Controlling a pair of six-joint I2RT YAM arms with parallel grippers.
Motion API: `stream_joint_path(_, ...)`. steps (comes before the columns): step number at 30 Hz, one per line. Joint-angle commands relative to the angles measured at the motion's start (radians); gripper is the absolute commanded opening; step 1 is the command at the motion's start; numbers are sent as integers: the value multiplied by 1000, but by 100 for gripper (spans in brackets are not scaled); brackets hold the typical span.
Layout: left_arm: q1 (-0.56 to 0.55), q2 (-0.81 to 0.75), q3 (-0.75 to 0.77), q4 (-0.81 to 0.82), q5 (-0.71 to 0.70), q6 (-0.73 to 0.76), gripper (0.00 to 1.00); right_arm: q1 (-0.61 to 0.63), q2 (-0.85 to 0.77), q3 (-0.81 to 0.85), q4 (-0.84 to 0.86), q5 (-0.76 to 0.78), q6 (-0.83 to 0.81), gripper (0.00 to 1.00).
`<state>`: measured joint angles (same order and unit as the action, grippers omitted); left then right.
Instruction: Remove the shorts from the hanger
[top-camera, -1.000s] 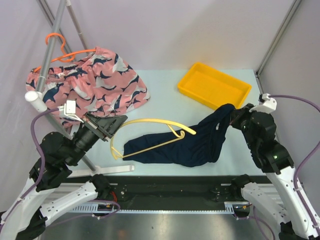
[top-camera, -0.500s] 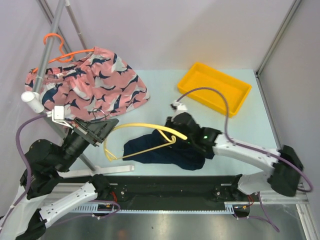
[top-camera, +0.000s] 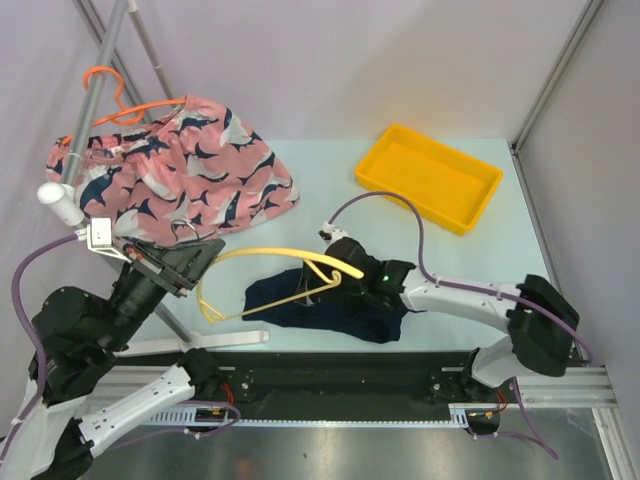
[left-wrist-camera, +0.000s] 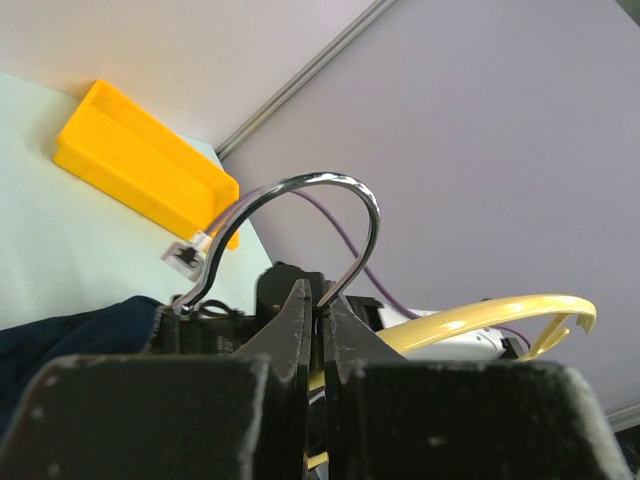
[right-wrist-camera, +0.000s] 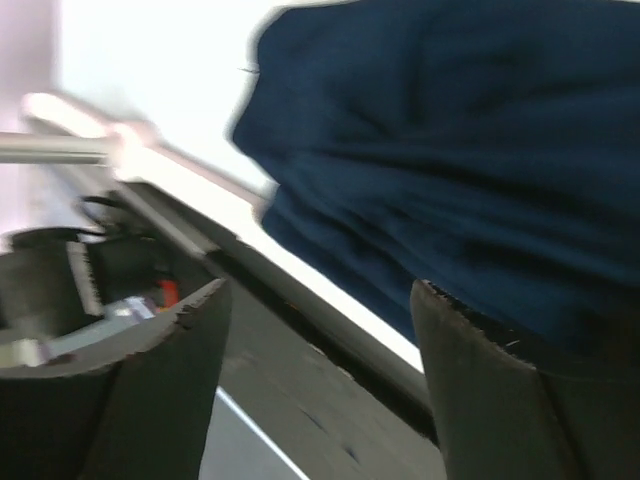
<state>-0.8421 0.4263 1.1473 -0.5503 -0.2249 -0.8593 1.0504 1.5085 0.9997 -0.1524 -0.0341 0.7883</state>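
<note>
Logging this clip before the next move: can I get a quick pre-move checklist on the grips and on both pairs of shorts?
1. Left claw shut on the metal hook of the yellow plastic hanger: ok.
2. Right claw open: ok.
3. Right claw above the dark navy fabric shorts: ok.
4. Navy shorts free of the yellow hanger: cannot tell; its far end overlaps them.
5. Pink shark-print shorts off the orange hanger: not ok.
</note>
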Motion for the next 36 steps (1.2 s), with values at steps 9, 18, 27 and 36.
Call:
stream_joint_path(9, 0, 3, -34, 78, 16, 17, 0, -65, -462, -91, -792, 545, 253, 98)
stream_joint_path(18, 0, 14, -54, 85, 29, 13, 0, -447, -936, -397, -649, 194, 252, 100)
stream_joint_path(27, 0, 19, -75, 102, 61, -17, 0, -469, -943, -720, -186, -151, 359, 100)
stream_joint_path(36, 0, 11, -74, 95, 52, -23, 0, -218, -697, -843, 333, 32, 416, 100)
